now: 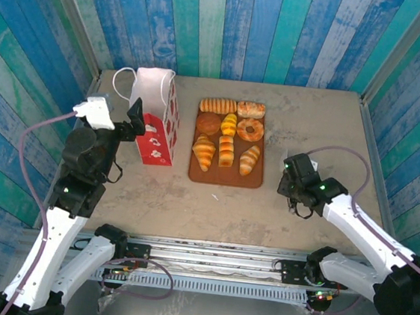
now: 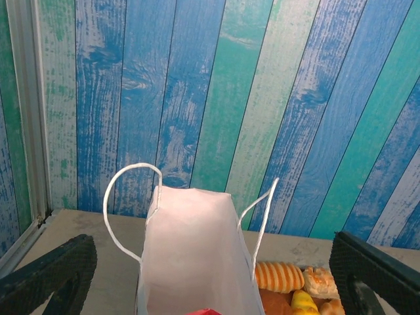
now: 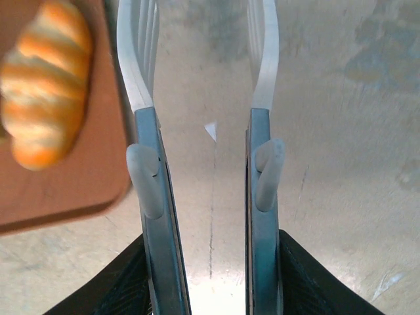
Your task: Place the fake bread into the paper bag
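Left gripper [image 2: 210,269]: jaws are spread wide and nothing is held. Its black fingers [image 2: 49,275] are seen at the two bottom corners of the left wrist view, well apart.

The paper bag [image 2: 193,249] is stood upright straight ahead of this gripper, centred between the lines of the two fingers. The white upper part is faced, with a thin loop handle [image 2: 115,216] raised on each side. In the top view the gripper [image 1: 133,122] is placed right against the bag's [image 1: 156,118] near-left side. Whether contact is made cannot be told.

The fake bread [image 1: 226,150] is laid as eight pieces on a brown tray [image 1: 227,176]. It sits to the right of the left gripper, beyond the bag and just beside it. A few pieces [image 2: 279,275] are seen past the bag's right edge in the left wrist view. None is held and none is seen in the bag.

Right gripper [image 3: 200,39]: it is pointed down at the bare table [image 3: 341,164]. Its fingers [image 3: 141,111] are held parallel with a moderate gap, and a pair of tongs is gripped between them. A small white fleck [image 3: 210,131] is seen on the table inside the gap. The tray's corner [image 3: 72,190] is just to the left of this gripper, with one striped roll [image 3: 46,98] on it, blurred. Tray and roll are not touched.
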`<action>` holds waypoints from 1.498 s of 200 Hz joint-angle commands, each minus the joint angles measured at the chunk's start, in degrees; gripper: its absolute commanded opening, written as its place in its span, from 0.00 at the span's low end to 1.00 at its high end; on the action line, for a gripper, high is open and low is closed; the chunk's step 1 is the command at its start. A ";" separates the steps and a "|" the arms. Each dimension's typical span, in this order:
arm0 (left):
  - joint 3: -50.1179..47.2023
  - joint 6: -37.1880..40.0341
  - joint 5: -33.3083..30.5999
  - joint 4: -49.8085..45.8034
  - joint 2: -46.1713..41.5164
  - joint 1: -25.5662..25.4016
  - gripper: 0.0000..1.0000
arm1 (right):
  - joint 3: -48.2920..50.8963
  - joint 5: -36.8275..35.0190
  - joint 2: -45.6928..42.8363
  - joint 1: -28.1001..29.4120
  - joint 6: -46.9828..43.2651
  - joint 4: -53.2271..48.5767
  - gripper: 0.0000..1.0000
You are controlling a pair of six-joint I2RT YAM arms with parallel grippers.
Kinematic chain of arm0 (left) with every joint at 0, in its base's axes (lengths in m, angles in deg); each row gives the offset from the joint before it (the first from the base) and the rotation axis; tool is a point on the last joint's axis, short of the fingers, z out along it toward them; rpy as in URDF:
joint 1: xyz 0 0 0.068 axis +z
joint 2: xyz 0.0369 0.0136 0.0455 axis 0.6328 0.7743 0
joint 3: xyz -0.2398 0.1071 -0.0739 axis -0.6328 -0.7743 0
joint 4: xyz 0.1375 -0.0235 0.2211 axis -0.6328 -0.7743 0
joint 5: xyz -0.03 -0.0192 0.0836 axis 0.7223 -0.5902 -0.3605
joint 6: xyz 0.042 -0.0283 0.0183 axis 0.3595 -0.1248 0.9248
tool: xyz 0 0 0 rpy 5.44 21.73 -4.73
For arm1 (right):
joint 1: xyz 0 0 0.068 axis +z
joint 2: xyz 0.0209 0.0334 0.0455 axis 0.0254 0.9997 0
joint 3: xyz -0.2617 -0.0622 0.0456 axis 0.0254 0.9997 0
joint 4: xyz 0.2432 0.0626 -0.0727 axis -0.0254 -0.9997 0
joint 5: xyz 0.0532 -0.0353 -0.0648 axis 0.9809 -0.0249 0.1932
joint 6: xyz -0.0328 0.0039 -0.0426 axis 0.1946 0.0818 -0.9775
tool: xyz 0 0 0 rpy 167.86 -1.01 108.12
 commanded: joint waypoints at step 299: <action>21.60 -11.12 58.02 -10.76 37.23 39.84 0.94 | -24.70 30.30 13.22 -0.50 -9.13 -5.19 0.47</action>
